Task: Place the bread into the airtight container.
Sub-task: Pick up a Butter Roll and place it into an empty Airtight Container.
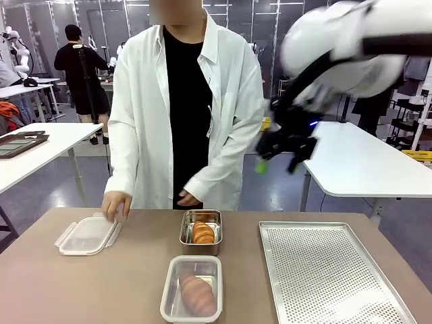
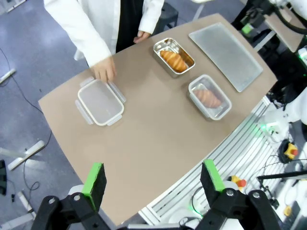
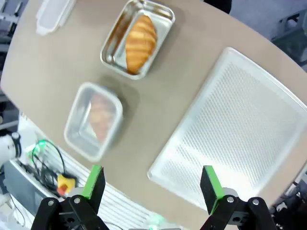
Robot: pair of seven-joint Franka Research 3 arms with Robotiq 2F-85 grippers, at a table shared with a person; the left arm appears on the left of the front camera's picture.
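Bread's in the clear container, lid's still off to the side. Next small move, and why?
Probably bringing the lid across to the clear container. The bread already lies inside it, and the lid sits apart near the table's left, with the person's hand at its far edge. Both the right gripper and the left gripper are open, high above the table.

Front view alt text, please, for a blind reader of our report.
A bread lies in a clear container on a brown table, behind it a croissant in a steel tin. A person's hand touches the lid; a perforated tray sits right.
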